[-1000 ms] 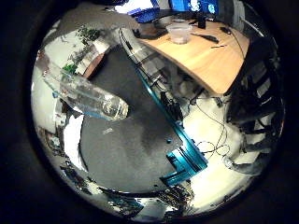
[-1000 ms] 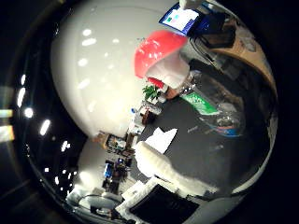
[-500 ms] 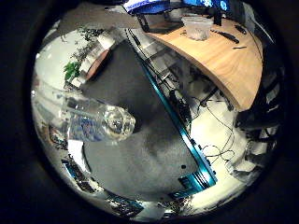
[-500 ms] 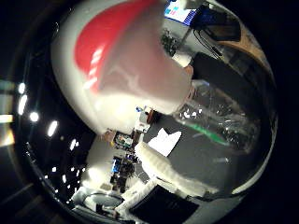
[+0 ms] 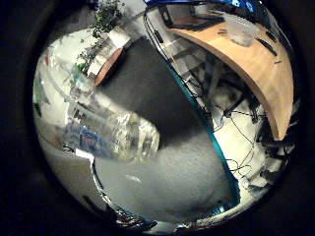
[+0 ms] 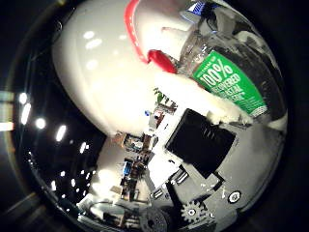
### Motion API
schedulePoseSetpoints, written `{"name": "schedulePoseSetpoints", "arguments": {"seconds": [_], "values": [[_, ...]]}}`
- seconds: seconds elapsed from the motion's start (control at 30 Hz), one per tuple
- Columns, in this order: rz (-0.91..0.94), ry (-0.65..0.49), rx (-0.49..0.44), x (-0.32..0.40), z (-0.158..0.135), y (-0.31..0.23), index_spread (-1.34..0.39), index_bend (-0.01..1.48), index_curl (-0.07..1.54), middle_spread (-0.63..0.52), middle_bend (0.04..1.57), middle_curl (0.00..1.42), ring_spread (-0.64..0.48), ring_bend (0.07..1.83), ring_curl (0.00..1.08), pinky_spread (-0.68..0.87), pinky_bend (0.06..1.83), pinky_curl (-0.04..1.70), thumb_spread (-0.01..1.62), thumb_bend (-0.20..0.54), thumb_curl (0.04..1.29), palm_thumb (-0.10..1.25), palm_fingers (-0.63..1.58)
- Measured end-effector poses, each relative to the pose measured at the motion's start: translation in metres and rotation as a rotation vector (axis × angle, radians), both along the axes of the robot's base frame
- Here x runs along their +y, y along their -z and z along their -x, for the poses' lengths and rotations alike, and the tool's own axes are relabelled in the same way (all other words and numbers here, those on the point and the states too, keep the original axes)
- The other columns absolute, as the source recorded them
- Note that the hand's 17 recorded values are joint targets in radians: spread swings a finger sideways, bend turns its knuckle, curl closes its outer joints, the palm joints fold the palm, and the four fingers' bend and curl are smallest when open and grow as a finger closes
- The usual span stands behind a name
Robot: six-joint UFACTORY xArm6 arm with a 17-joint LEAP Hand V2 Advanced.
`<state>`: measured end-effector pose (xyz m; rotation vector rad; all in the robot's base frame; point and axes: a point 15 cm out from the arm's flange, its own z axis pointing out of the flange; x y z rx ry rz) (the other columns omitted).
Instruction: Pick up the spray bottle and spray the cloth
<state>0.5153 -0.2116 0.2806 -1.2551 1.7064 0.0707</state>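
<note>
The spray bottle [image 6: 227, 79] fills much of the thumb-side palm view, so it sits very close against the palm. Its clear body carries a green label, and its white head with a red trigger part [image 6: 161, 60] bulges large just in front of the camera. A white finger [image 6: 203, 96] of the hand [image 6: 203, 145] lies across the bottle just below the label, touching it, and black and white parts of the hand with a small gear reach in beneath. The finger looks wrapped over the bottle, so the hand appears closed around it, though only part of the grasp shows.

In the little-finger-side view the same bottle's clear lower body [image 5: 113, 135] juts out from beside the palm, its rounded base end pointing out over a dark grey mat [image 5: 167, 162]. The bottle looks clear of the mat, with no contact visible between them. The mat has a teal edge [image 5: 216, 147] along one side.

Beyond that edge lies a pale floor, and farther off a curved wooden worktop [image 5: 251, 64] carries a clear plastic container [image 5: 241, 32]. A potted green plant [image 5: 106, 17] stands far off past the other end of the mat.

The cloth cannot be made out in either view.
</note>
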Motion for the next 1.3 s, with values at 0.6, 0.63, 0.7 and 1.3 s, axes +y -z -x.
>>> {"name": "schedulePoseSetpoints", "arguments": {"seconds": [0.6, 0.63, 0.7, 1.3], "values": [[-0.081, -0.156, -0.036, 0.094, -0.027, -0.013, -0.3, 1.1, 0.73, -0.2, 1.3, 0.74, -0.2, 1.44, 0.58, -0.29, 1.39, 0.48, 0.66, -0.013, 0.81, 1.06, 1.22], [-0.085, -0.157, -0.038, 0.092, -0.025, -0.015, -0.3, 1.1, 0.73, -0.2, 1.3, 0.74, -0.2, 1.44, 0.58, -0.29, 1.39, 0.48, 0.66, -0.014, 0.82, 1.06, 1.22], [-0.085, -0.147, -0.041, 0.085, -0.023, -0.018, -0.29, 1.11, 0.73, -0.19, 1.31, 0.74, -0.2, 1.45, 0.58, -0.29, 1.38, 0.5, 0.61, -0.02, 0.85, 1.06, 1.21], [0.16, -0.122, 0.028, 0.033, 0.058, -0.097, -0.28, 1.15, 0.72, -0.18, 1.33, 0.74, -0.2, 1.47, 0.58, -0.31, 1.33, 0.59, 0.46, -0.018, 0.98, 1.04, 1.21]]}}
